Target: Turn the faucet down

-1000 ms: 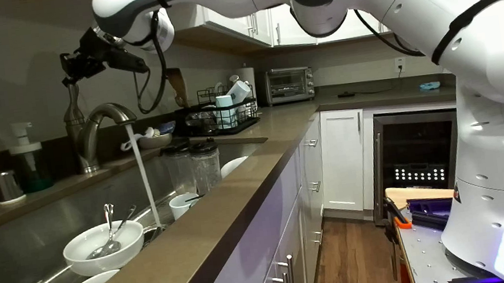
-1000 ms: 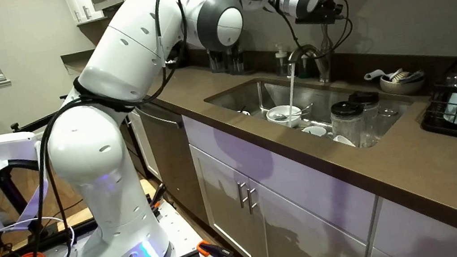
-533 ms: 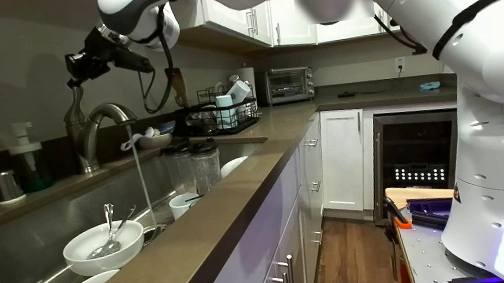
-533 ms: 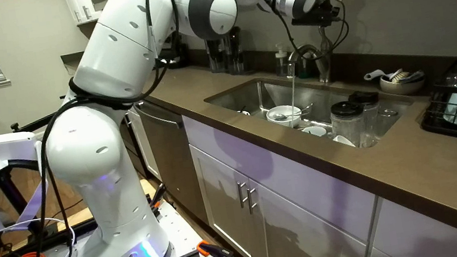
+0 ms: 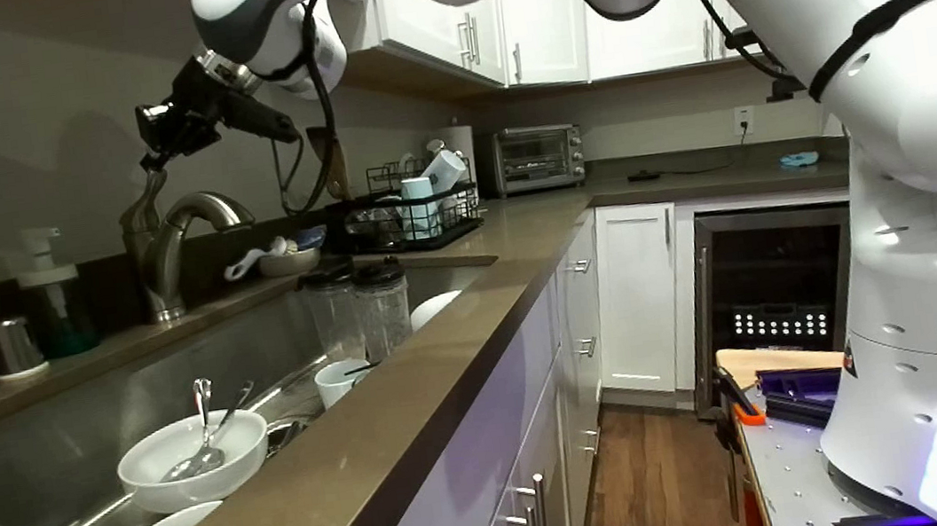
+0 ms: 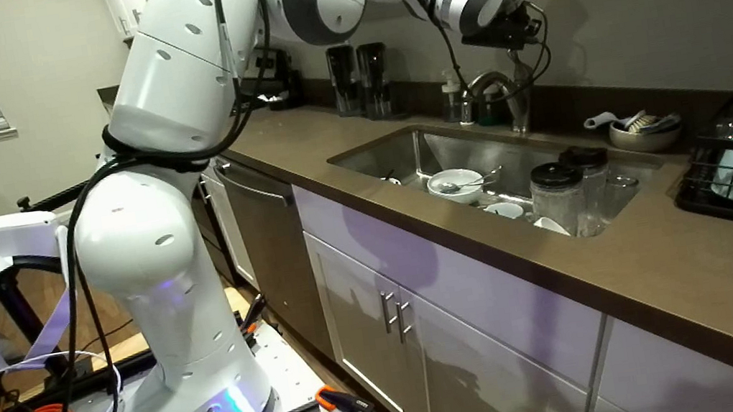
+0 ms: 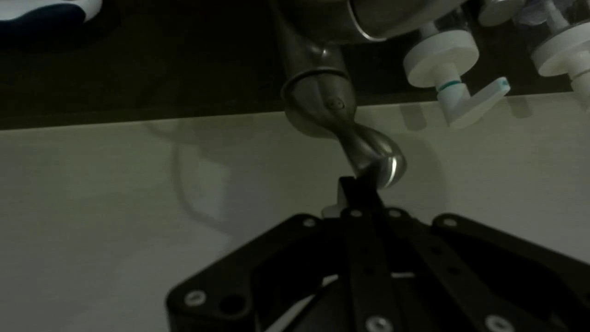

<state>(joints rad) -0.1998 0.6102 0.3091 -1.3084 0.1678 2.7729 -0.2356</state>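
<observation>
The faucet (image 5: pixel 194 212) is a brushed-steel gooseneck tap at the back of the sink. It also shows in an exterior view (image 6: pixel 488 80). Its handle (image 5: pixel 142 207) rises behind the spout and leans forward at the top. No water runs from the spout. My gripper (image 5: pixel 152 164) is closed at the handle's top end, fingertips pointing down toward it. In the wrist view the black fingertips (image 7: pixel 359 184) meet the rounded handle end (image 7: pixel 386 168) and cover part of it. The exact contact is dark and hard to see.
The steel sink (image 5: pixel 118 391) holds a white bowl (image 5: pixel 152 485) with spoons, a cup (image 5: pixel 340 380) and lidded clear jars (image 5: pixel 385 309). Soap dispensers (image 5: pixel 46 279) stand beside the faucet. A scrub-brush bowl (image 5: pixel 289 261) and black dish rack (image 5: pixel 438 235) are on the far side.
My gripper has moved away from the wall and slightly down, and the handle top has tilted along with it. The water stream thinned and then stopped.
</observation>
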